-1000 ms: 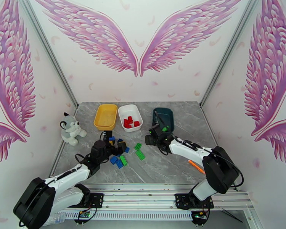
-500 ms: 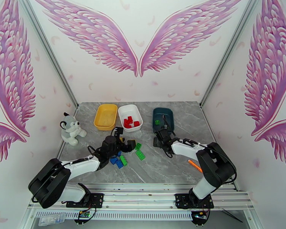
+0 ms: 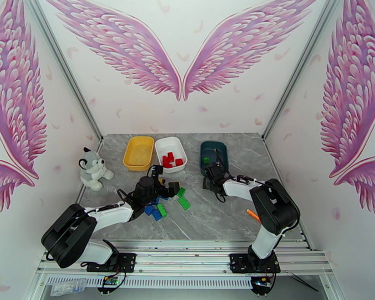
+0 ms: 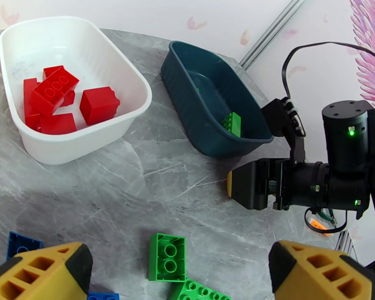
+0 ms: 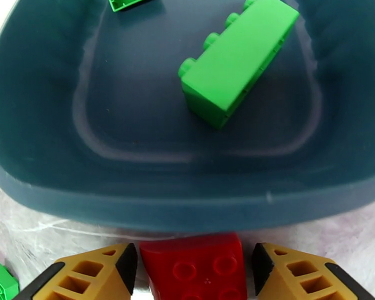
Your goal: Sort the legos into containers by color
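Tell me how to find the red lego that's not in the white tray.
Find the dark teal tray on the right. Just outside its near wall, between the right gripper's yellow fingers, sits the red lego. Bricks inside that tray are green.

Along the table's far edge stand a yellow tray, a white tray and a dark teal tray, three in all. The white holds at least four red bricks, the teal two green bricks. Mid-table lie three loose green bricks and blue bricks too bunched to count; one plush husky sits at the left edge.
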